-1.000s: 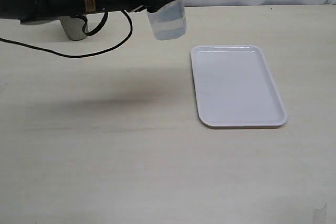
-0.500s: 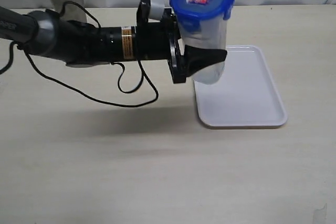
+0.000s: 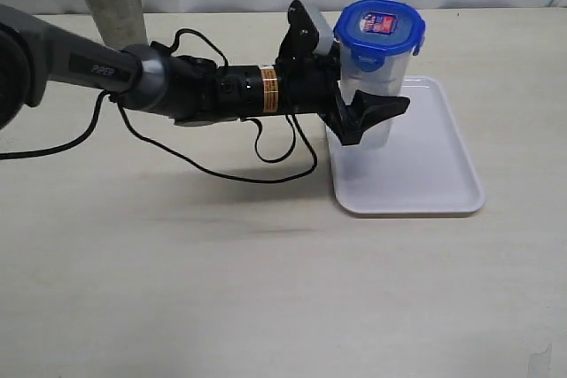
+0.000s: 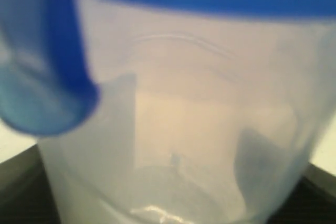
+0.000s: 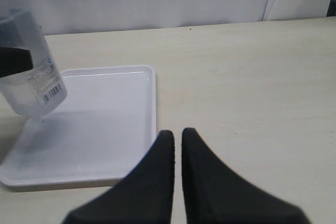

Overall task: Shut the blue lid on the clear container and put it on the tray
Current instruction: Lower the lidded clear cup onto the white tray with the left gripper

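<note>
Holding the container [image 3: 392, 75] around its middle, the left tool [image 3: 370, 99] pinches it roughly upright over the tray's [image 3: 443, 179] left side. The lid [image 3: 381, 28] sits on top with its flaps looking folded down, so I judge the closing done. What is left is to set it down and let go. I cannot tell whether its base touches the tray yet. My right tool [image 5: 177, 132] is pressed together, empty, well away from the tray. A steel cup [image 3: 111, 2] stands far left on the surface [image 3: 266, 289].
</note>
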